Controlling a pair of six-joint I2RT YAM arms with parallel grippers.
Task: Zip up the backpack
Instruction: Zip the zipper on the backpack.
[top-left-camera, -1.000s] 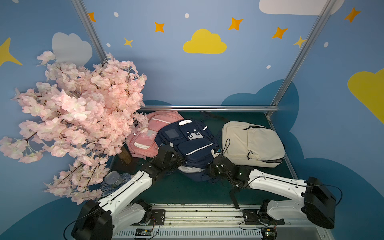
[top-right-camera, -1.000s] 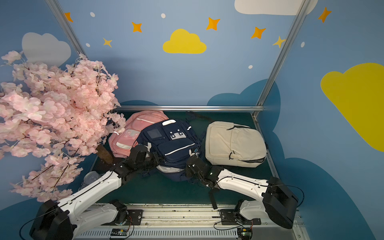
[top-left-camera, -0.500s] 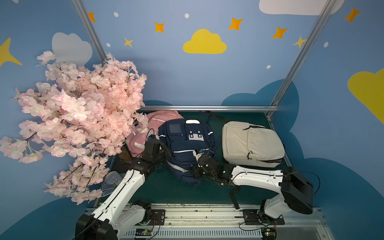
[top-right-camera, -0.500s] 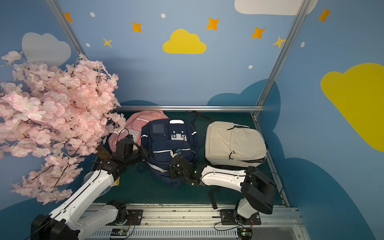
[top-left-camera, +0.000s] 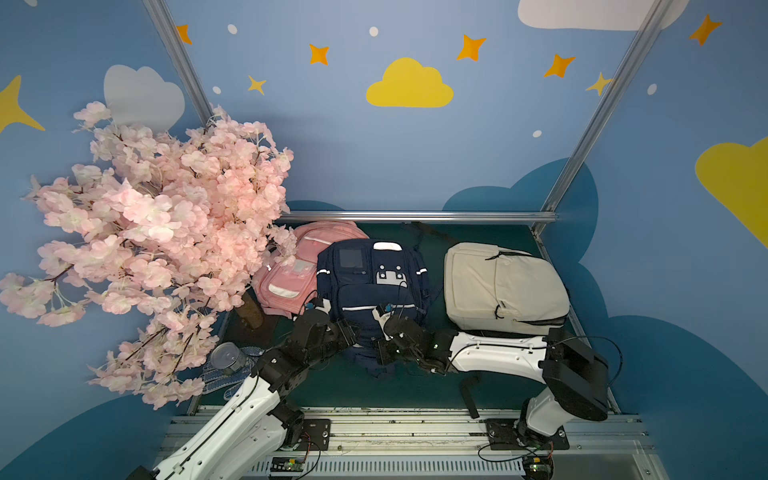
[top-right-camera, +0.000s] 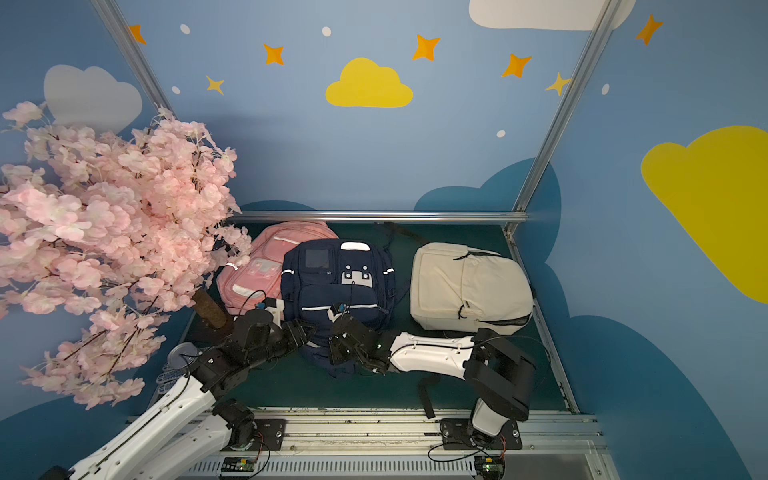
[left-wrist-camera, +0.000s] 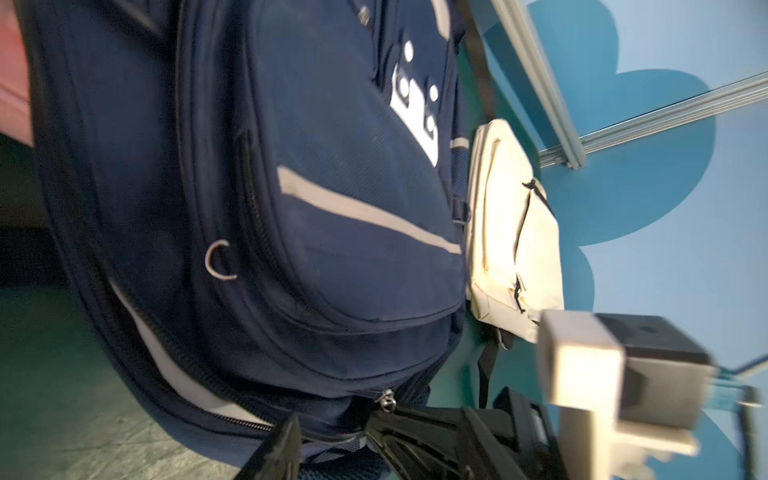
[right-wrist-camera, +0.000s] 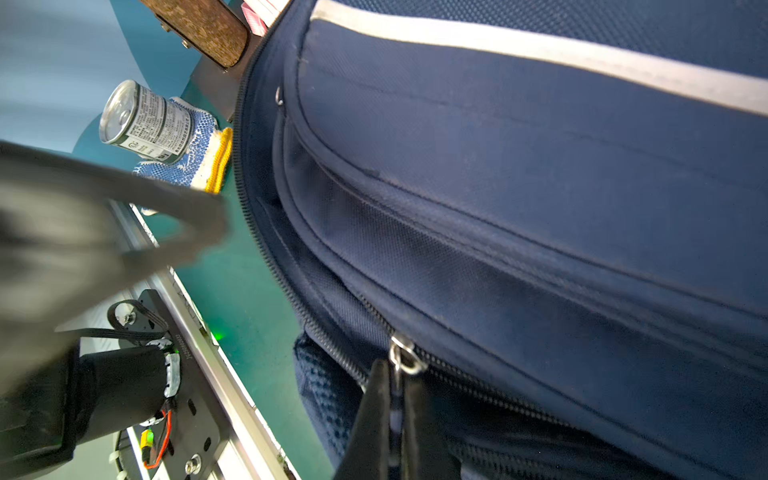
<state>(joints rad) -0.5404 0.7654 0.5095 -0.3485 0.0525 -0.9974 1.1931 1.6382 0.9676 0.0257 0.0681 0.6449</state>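
Observation:
The navy backpack (top-left-camera: 370, 282) (top-right-camera: 336, 282) lies flat in the middle of the green mat, its near end toward the arms. My right gripper (right-wrist-camera: 395, 386) (top-left-camera: 382, 355) is shut on the metal zipper pull (right-wrist-camera: 405, 361) (left-wrist-camera: 386, 401) at that near end. My left gripper (left-wrist-camera: 399, 411) (top-left-camera: 353, 334) is just left of it. It is open, with one finger (left-wrist-camera: 282, 444) against the bag's lower seam, and it holds nothing. The zipper teeth behind the pull lie closed in the right wrist view.
A pink backpack (top-left-camera: 299, 266) lies partly under the navy one on the left and a beige backpack (top-left-camera: 498, 286) lies to the right. The blossom tree (top-left-camera: 158, 232), a tin can (right-wrist-camera: 141, 120) and a dotted glove (right-wrist-camera: 195, 137) crowd the left. A loose black strap (top-left-camera: 467, 395) lies near the front rail (top-left-camera: 374, 419).
The right gripper has dragged the zipper pull leftward along the bag's near end, and the bag has swung straighter. The left gripper has opened and moved in beside the right one.

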